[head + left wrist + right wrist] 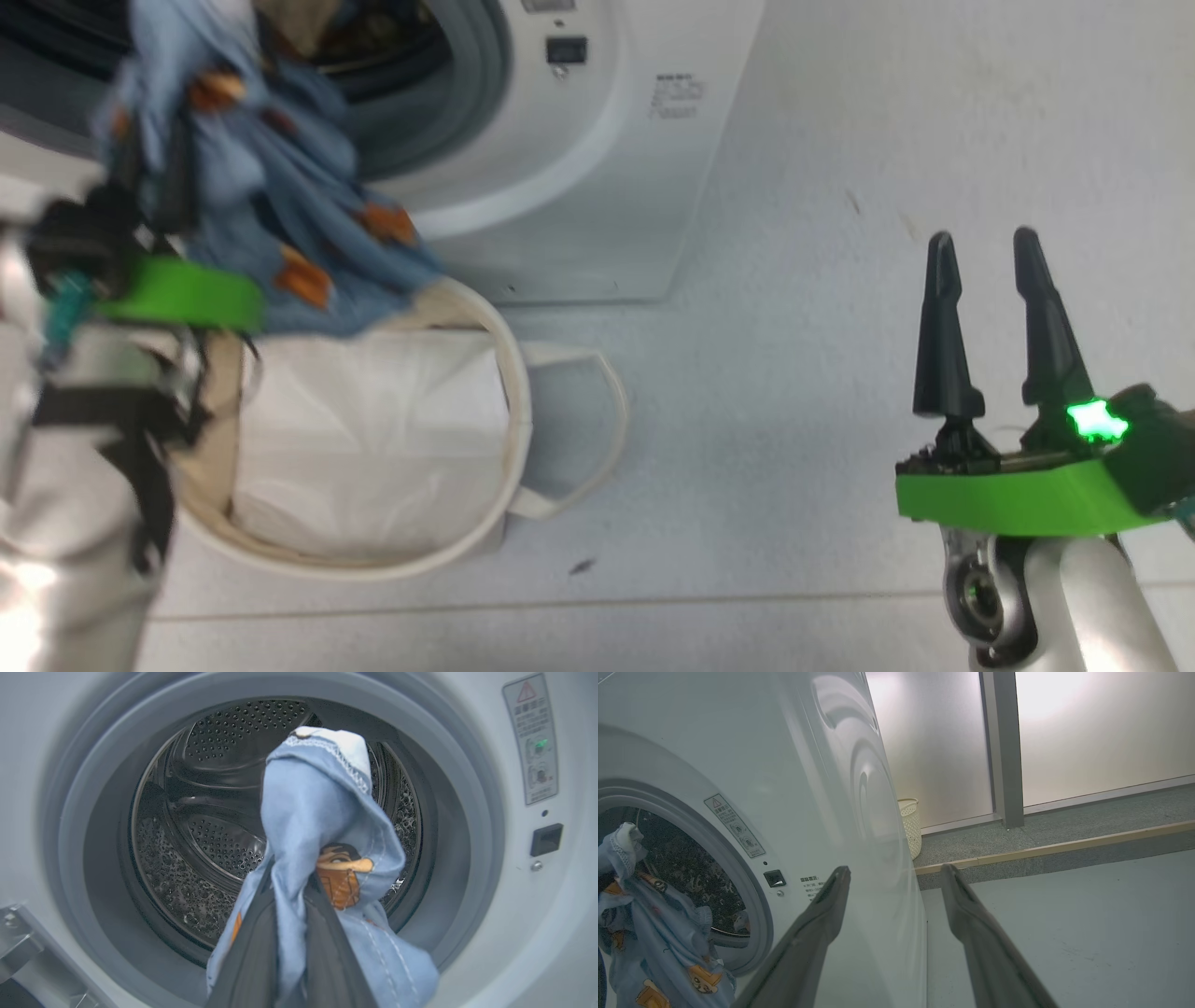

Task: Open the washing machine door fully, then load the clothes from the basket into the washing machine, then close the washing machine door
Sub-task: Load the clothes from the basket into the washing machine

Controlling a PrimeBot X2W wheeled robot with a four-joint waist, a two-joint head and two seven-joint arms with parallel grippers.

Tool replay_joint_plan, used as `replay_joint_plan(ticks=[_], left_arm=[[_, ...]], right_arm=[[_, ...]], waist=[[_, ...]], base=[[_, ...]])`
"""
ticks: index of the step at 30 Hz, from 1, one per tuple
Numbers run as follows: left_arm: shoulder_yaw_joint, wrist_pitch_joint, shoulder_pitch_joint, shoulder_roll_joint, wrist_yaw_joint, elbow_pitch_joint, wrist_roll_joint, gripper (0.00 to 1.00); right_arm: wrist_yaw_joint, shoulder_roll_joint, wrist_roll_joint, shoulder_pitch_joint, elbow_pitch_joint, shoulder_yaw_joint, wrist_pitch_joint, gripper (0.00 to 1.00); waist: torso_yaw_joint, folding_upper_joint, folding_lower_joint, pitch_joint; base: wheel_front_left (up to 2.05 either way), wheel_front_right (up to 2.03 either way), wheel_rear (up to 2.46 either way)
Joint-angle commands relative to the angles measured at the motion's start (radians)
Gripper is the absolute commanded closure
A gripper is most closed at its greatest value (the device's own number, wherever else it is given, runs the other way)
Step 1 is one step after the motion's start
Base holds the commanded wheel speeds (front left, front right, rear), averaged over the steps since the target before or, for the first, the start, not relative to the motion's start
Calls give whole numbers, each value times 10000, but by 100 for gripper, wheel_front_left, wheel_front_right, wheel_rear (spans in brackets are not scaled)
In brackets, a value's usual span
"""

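Left gripper clamps the blue garment just before the open washer; right gripper hangs wide open, empty, well right of the basket.

A laundry area: washing machine, basket on grey floor.

light: bright, even — frosted panel glare | blur: blue garment, head view | edges: bowed
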Motion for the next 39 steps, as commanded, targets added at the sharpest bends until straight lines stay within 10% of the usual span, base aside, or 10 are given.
replay_joint_plan(ticks=[1,16,17,18,39], left_arm=[[544,-55,-823,595,-144,-47,-44,100],[1230,-55,-6811,1122,-1268,4039,-47,100],[1269,-55,-7034,1124,-1203,4184,-34,12],[1260,-55,-7151,1095,-1166,4304,2,0],[902,-55,-4460,28,-1430,3395,273,0]], right_arm=[[2,-18,35,-309,-434,236,-46,0],[2,-18,438,-1467,-865,637,-46,0],[2,-18,458,-1502,-882,649,-46,0],[2,-18,459,-1506,-891,629,-46,0],[2,-18,-149,-1355,-172,736,-46,0]], waist=[[-587,0,0,997],[-1736,0,0,3976],[-1771,0,0,4054],[-1767,0,0,4074],[-529,0,0,1968]], base=[[0,0,0],[0,0,0],[0,0,0],[0,0,0],[0,0,0]])
